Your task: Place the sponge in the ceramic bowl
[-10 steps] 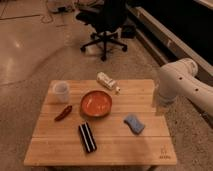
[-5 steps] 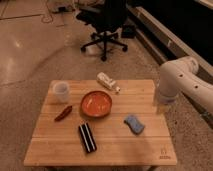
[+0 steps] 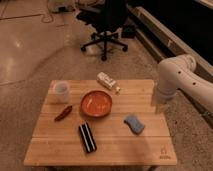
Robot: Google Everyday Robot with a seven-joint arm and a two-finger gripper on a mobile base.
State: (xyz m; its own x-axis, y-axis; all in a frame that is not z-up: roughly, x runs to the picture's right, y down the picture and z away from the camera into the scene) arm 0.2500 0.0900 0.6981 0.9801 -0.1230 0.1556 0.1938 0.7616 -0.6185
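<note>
I am hanging my gripper (image 3: 159, 103) over the wooden table's (image 3: 150, 150) right edge, with my arm bending in from the right; I cannot tell whether it is spread or closed. The light-blue sponge (image 3: 134, 123) is lying on the boards, down-left of it in view. Its long axis is slanting, and it is lying apart from the ceramic bowl (image 3: 96, 103) farther left.

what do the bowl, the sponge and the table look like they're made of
Ceramic bowl: likely glazed ceramic, glossy orange-red inside. Sponge: soft foam by its look, matte light blue, rounded corners. Table: light wood, plank lines visible. The gripper hangs at the table's right edge, away from both.
</note>
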